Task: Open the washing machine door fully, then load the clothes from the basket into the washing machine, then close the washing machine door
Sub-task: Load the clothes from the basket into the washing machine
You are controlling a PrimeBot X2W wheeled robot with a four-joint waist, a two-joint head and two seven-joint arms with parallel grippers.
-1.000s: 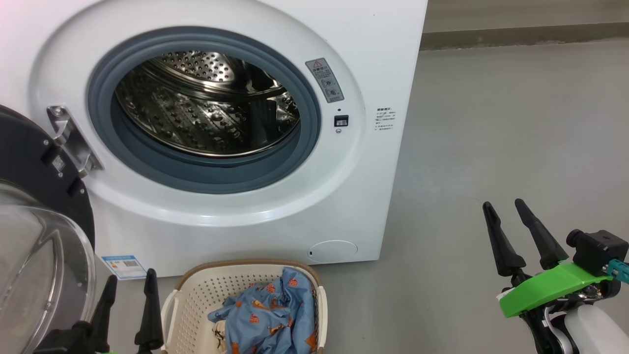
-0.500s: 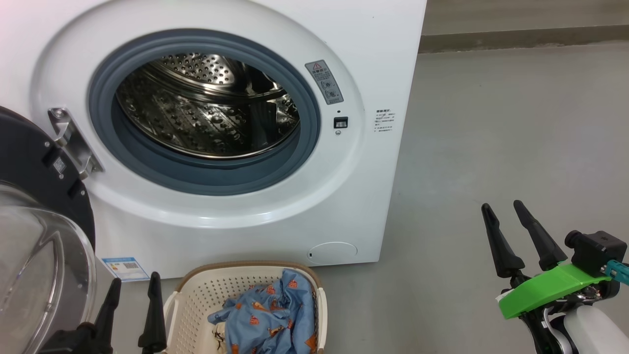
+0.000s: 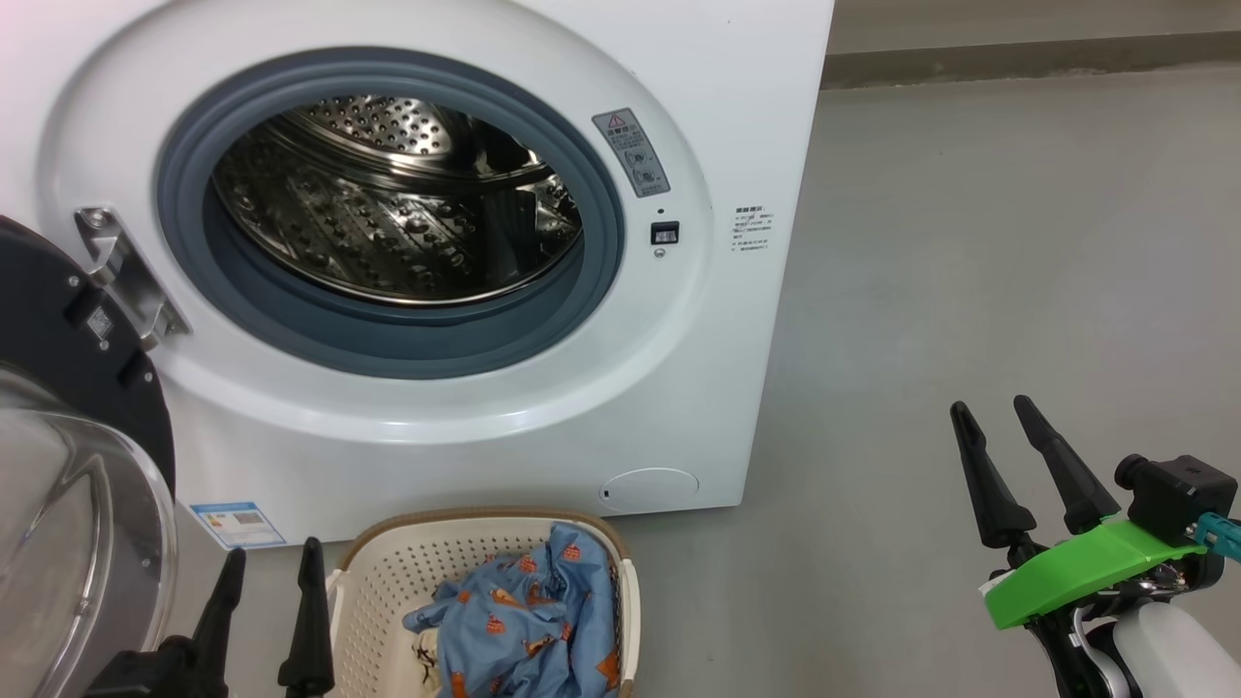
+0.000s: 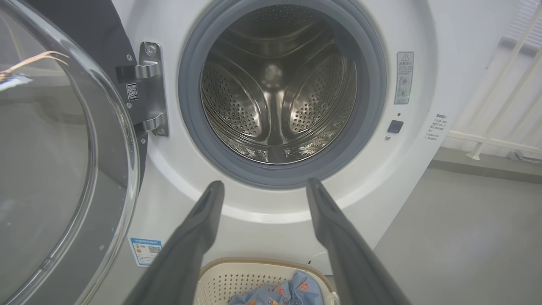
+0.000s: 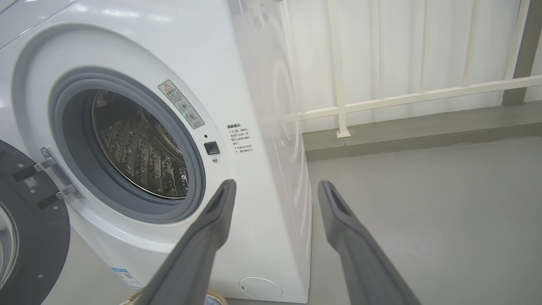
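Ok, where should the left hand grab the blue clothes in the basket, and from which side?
Probably pinch the bunched ridge standing up at the far end of the clothes, coming down from above. The basket walls close off the sides, only its top is open, and that raised fold suits the open left hand.

Bright, even light, faint shadows; steel drum glinting, reflections streaking the washing machine door, wrist-view edges bowing.

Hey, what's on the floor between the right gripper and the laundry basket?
Nothing: in the head view, bare grey floor runs from the right gripper to the basket.
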